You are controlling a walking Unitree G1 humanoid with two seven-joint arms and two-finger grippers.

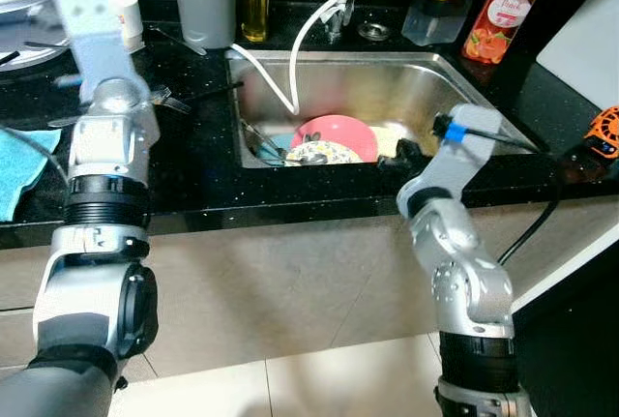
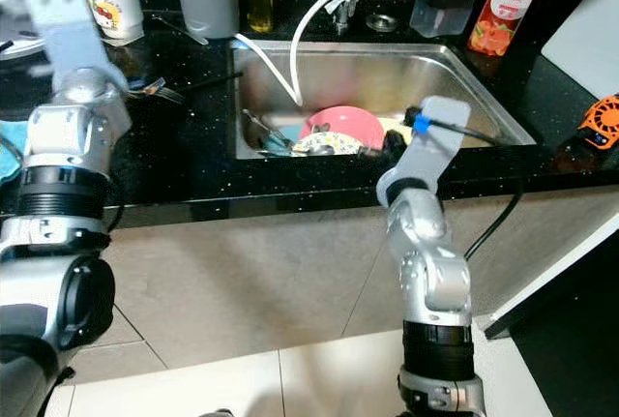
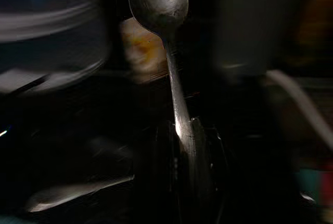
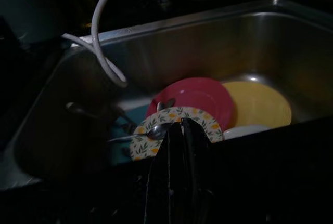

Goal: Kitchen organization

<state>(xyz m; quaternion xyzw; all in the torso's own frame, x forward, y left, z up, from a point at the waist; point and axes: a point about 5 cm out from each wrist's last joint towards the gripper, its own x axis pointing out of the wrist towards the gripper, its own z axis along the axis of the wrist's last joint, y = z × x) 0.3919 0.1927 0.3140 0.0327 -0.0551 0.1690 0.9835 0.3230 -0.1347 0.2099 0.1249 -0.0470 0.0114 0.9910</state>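
Both silver arms fill my foreground; my left gripper (image 3: 182, 146) is raised over the black speckled counter (image 1: 193, 170), fingers pinched on a polished steel spoon (image 3: 166, 21) that stands bowl-up. I judge this the carrying step: cutlery off the counter, bound for the sink. Next I need a gentle lowering and release. My right gripper (image 4: 179, 146) hovers at the brushed stainless sink (image 1: 426, 78), fingers pressed together with nothing between them, just short of the patterned plate (image 4: 171, 125), glossy pink plate (image 1: 338, 134) and yellow plate (image 4: 260, 104) stacked inside.
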